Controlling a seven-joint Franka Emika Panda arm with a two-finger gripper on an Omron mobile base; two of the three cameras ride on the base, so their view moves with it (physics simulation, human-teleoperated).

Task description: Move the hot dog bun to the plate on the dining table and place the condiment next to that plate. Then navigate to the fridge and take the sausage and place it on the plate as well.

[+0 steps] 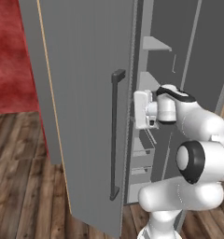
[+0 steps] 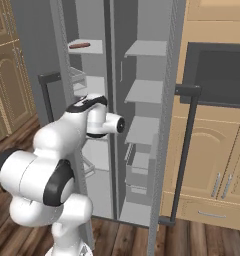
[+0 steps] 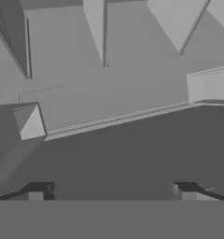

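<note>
- Fridge (image 2: 117, 60) stands open; the sausage (image 2: 80, 46) lies untouched on a top left shelf
- Gripper (image 3: 112, 191), jaws spread and empty, faces the shelves; fetching and plating remain

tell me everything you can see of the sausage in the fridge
The thin reddish-brown sausage is short and finger-like, with a smooth, slightly glossy skin. It lies flat on its side, roughly level, on a pale grey upper shelf in the left half of the open grey steel fridge, near the shelf's front edge. Only the shelf touches it; nothing else sits beside it.
</note>
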